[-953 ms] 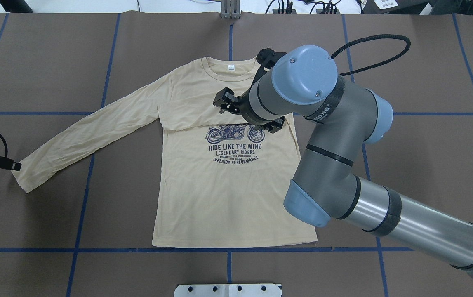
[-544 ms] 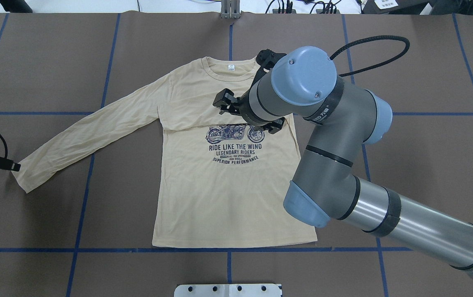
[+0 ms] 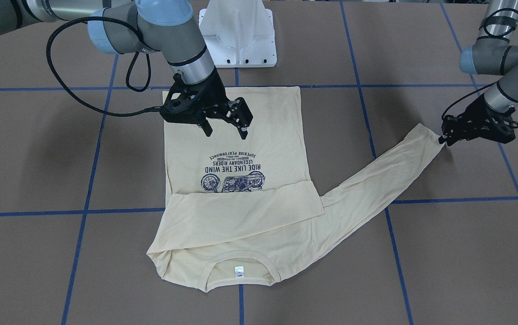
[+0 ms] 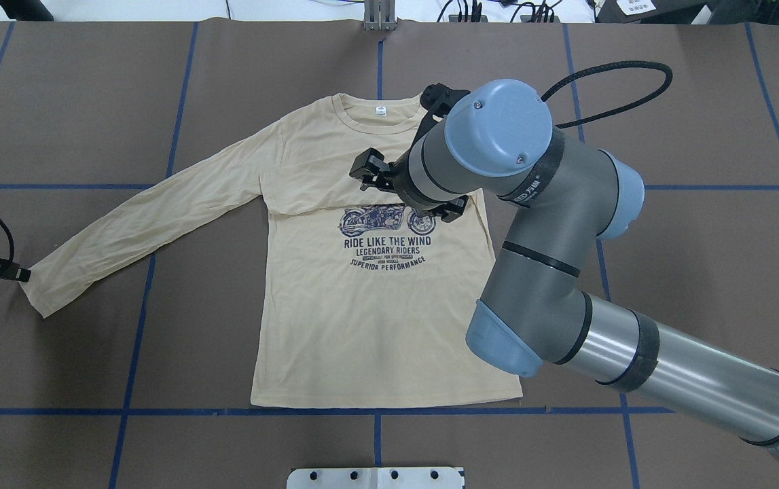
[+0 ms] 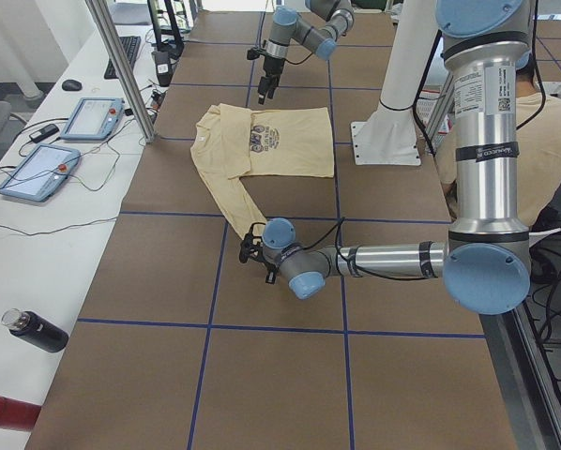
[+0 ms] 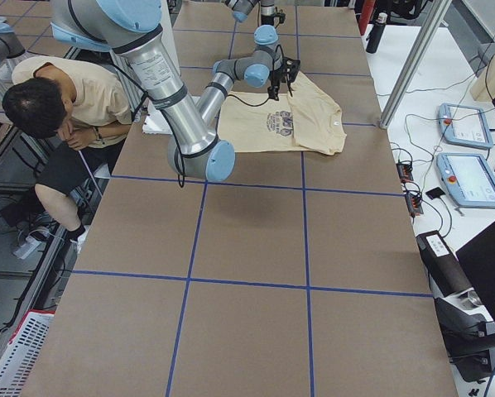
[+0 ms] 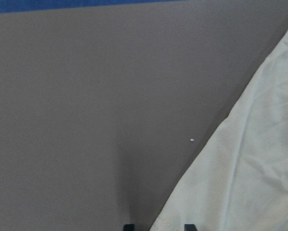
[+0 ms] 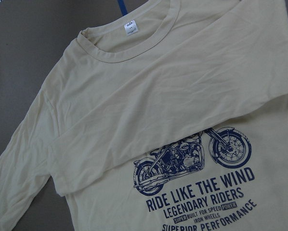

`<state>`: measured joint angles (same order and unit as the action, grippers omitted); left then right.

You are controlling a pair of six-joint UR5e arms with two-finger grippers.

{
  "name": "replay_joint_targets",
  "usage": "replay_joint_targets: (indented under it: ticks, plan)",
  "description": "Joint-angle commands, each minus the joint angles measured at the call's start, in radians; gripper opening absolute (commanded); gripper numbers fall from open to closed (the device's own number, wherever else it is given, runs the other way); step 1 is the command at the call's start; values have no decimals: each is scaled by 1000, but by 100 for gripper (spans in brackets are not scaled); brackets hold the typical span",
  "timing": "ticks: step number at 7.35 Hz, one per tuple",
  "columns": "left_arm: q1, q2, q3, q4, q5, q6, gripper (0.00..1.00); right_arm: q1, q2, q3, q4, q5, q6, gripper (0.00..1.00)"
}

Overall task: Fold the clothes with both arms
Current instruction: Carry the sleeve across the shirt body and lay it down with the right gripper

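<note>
The cream-yellow long-sleeved T-shirt [image 4: 375, 326] lies flat, print up, collar away from the robot. One sleeve is folded across the chest [image 3: 240, 216]. The other sleeve [image 4: 145, 217] stretches out toward my left side. My left gripper [image 3: 443, 139] sits low at that sleeve's cuff [image 4: 32, 292]. In the left wrist view its fingertips [image 7: 129, 226] stand slightly apart at the sleeve's edge [image 7: 250, 168]. My right gripper [image 3: 225, 130] is open and empty, hovering over the shirt's body. In the overhead view my right arm's wrist [image 4: 498, 129] hides most of it. The right wrist view shows collar and print [image 8: 158, 96].
The white pedestal base [image 3: 238, 36] stands at the robot's side of the table. Blue tape lines [image 4: 138, 326] grid the brown tabletop. A person [image 6: 57, 107] sits beside the robot. Touch pendants [image 5: 93, 117] and a bottle [image 5: 37, 330] lie on the side bench.
My left gripper has closed slightly further at the cuff, which stays flat. My right arm has shifted very slightly. The shirt has not moved.
</note>
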<state>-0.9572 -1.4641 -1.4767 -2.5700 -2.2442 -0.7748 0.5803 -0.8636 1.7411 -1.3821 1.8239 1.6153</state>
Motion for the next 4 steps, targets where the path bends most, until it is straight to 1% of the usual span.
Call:
replay_joint_targets:
  ticks: [1, 2, 3, 4]
  plan:
    - [0, -2, -10, -1, 0, 0, 0, 1, -3, 6, -2, -2, -2, 100]
    - [-3, 1, -34, -42, -2, -12, 0, 22, -21, 12, -2, -6, -2, 100]
    - [-3, 11, -133, -51, 0, -18, 0, 62, -52, 21, -2, -8, -6, 100]
    - [-3, -4, -207, -41, -2, -67, 0, 119, -143, 97, 0, 9, -40, 100]
